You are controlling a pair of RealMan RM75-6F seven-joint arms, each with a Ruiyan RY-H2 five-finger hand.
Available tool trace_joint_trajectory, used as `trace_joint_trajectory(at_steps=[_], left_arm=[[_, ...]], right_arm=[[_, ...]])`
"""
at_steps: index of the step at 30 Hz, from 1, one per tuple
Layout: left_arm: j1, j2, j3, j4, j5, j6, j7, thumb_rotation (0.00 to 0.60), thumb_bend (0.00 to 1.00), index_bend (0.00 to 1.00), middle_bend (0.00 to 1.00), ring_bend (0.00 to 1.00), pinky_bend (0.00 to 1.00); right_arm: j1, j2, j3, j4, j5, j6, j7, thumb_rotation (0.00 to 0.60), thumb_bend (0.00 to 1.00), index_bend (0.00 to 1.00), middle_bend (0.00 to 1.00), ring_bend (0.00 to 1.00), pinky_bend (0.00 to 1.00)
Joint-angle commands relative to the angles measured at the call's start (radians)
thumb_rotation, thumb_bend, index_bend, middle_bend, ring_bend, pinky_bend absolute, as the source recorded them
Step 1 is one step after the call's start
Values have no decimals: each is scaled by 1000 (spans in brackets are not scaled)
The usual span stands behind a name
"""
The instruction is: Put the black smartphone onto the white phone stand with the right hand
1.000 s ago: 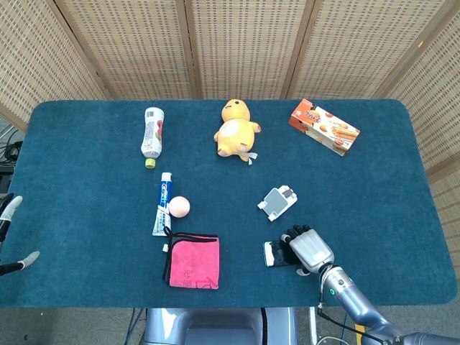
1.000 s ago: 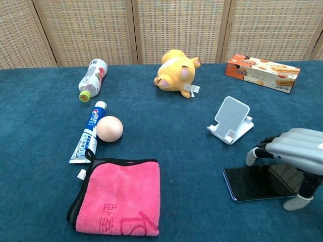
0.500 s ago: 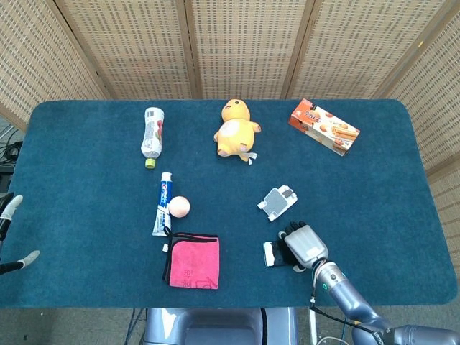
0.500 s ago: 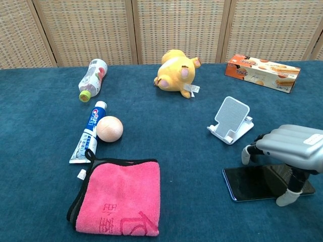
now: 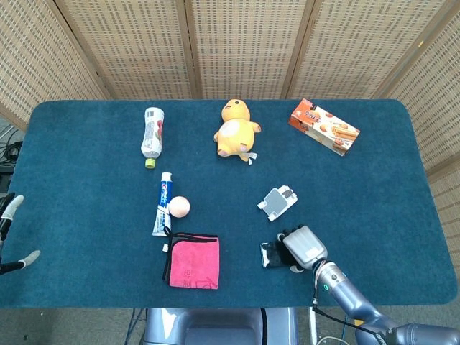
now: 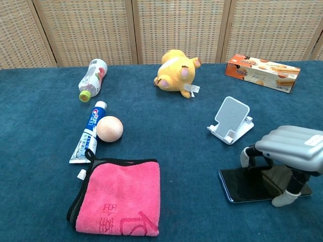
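The black smartphone [image 5: 268, 254] [image 6: 242, 184] lies flat on the blue table cloth near the front edge, right of centre. My right hand [image 5: 302, 246] [image 6: 290, 151] arches over its right half, fingers down at the far edge and thumb at the near edge, pinching it. The white phone stand [image 5: 277, 202] [image 6: 231, 120] is upright and bare just behind and slightly left of the phone. Only two pale fingertips of my left hand [image 5: 10, 209] show at the far left edge of the head view, spread apart and holding nothing.
A pink cloth [image 5: 192, 261] [image 6: 120, 196] lies left of the phone. A toothpaste tube [image 5: 163, 204], a peach ball [image 5: 179, 207], a bottle [image 5: 152, 135], a yellow plush toy [image 5: 236, 131] and an orange snack box [image 5: 324, 126] are spread further back.
My right hand has drawn a little to the left and the smartphone has slid left with it, turning slightly on the cloth. The left hand has stayed where it was.
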Motion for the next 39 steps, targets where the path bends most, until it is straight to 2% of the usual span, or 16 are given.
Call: trace_joint_trajectory(at_steps=[1,10,15,27,34,39], left_arm=[[0,-1,0,0,0,0,1,600,0,0,0,0,0],[0,0,1,-1,0,0,2,600,0,0,0,0,0],[-1,1,1,-1,-1,-4,1,600,0,0,0,0,0],[-1,8,2,-4,-2,-7,-11,600,0,0,0,0,0],[-1,18,2,-1,-1,-6,-38,600,0,0,0,0,0],[-5,26,2,1,-4,-17,-57,600,0,0,0,0,0]], right_arm=[[-9,17,-16,-8,-67,29,51,600,363,467,511,446,375],[-16,63,-16,-35,-160,90,98,600,363,467,511,446,375],[-9,116,14,-76,-211,152,45,600,363,467,515,446,375],[40,182,99,-184,-203,215,-329,600,363,467,515,447,380],[99,163,146,-219,-108,201,-602,600,363,467,515,459,384],[147,129,158,-205,-61,211,-799,600,363,467,515,460,392]])
